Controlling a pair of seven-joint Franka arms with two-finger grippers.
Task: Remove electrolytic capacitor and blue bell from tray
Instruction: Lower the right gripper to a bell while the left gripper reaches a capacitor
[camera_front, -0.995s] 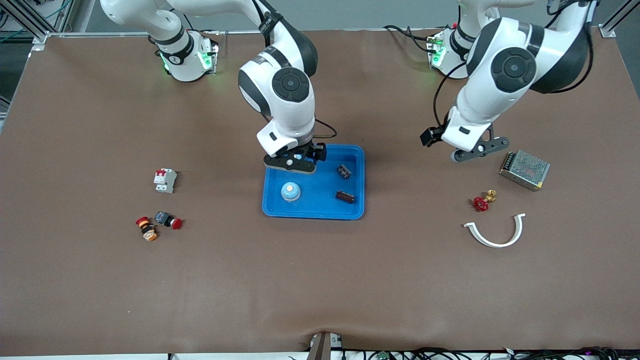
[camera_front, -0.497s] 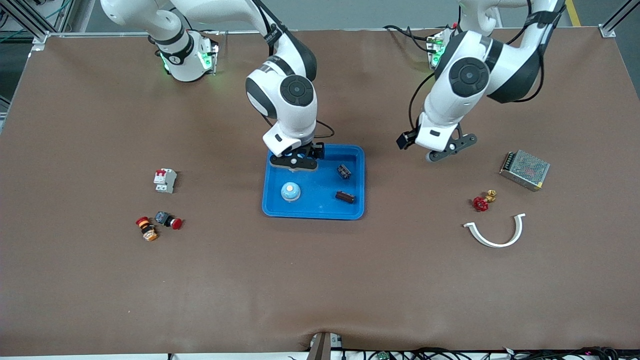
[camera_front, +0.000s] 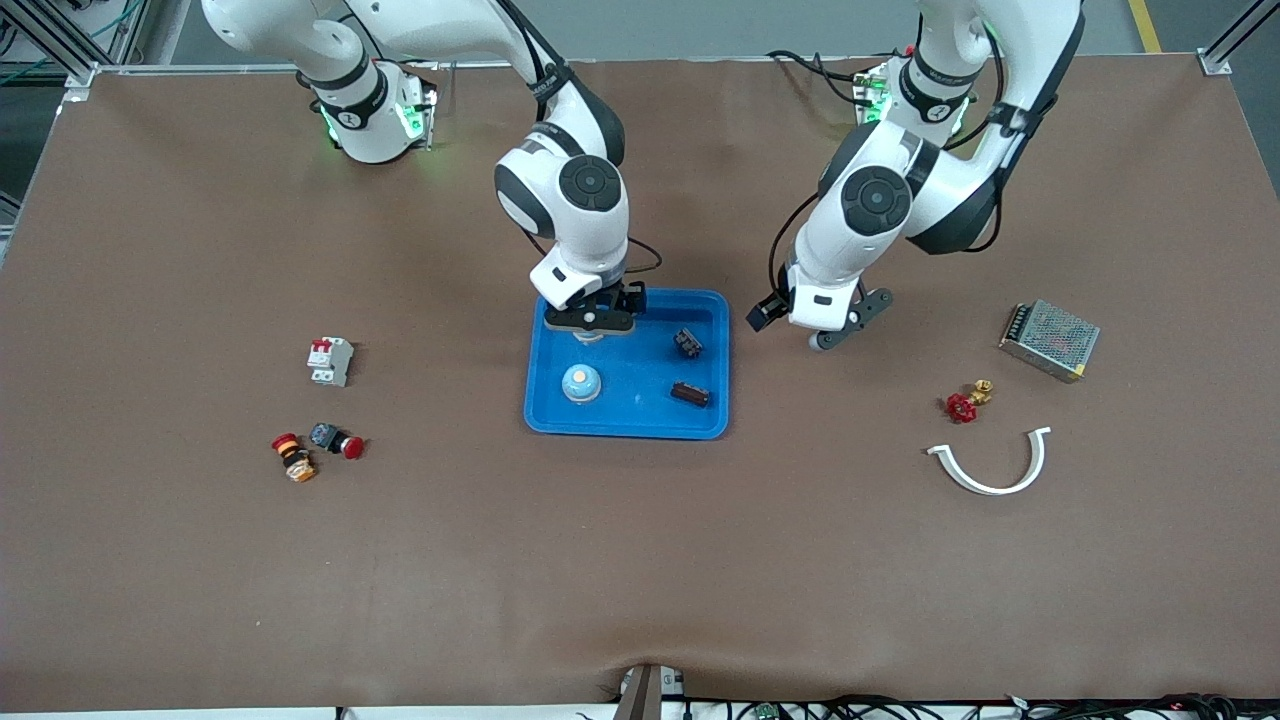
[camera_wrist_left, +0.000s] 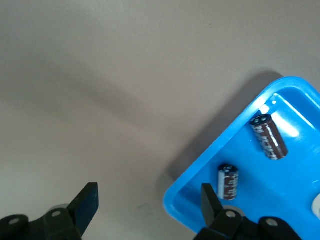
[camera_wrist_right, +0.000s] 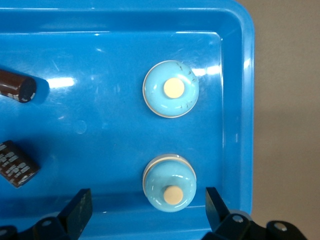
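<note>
A blue tray (camera_front: 628, 432) sits mid-table. In it are a light-blue bell (camera_front: 581, 383), a second bell (camera_front: 588, 337) partly under my right gripper, and two dark capacitors (camera_front: 687, 343) (camera_front: 690, 394). My right gripper (camera_front: 590, 322) is open low over the tray's farther part. In the right wrist view the gripper (camera_wrist_right: 147, 210) has the second bell (camera_wrist_right: 169, 183) between its spread fingers, not touching. The first bell (camera_wrist_right: 171, 89) also shows there. My left gripper (camera_front: 835, 325) is open and empty over the table beside the tray. The left wrist view (camera_wrist_left: 149, 200) shows the tray corner (camera_wrist_left: 210, 150) and both capacitors (camera_wrist_left: 268, 136) (camera_wrist_left: 228, 182).
A circuit breaker (camera_front: 330, 360) and two red pushbuttons (camera_front: 338, 440) (camera_front: 293, 457) lie toward the right arm's end. A metal power supply (camera_front: 1048, 339), a red valve (camera_front: 965, 402) and a white curved clip (camera_front: 990, 465) lie toward the left arm's end.
My left arm has swung from beside the power supply to close beside the tray. My right gripper has come down, and the second bell now shows beneath it.
</note>
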